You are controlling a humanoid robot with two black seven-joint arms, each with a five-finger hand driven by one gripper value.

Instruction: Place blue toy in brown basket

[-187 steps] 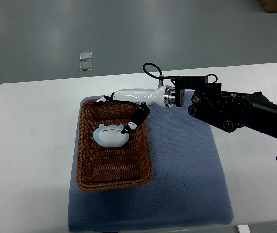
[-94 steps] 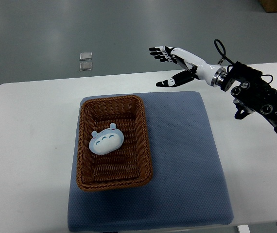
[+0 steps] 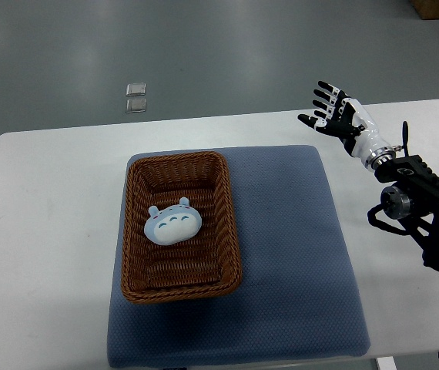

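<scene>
Inside one brown basket: one blue toy

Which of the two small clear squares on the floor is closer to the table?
The lower square; it lies nearer the table edge than the upper square.

Single steep overhead view of white table

Light is even and bright, coming from overhead. The white tabletop is close to overexposed, with little surface detail. Shadows are soft and faint: a thin one rims the brown basket on the blue mat. The grey floor carries pale, diffuse reflections. Focus is sharp across the frame, with no motion blur, even on the right hand.
</scene>
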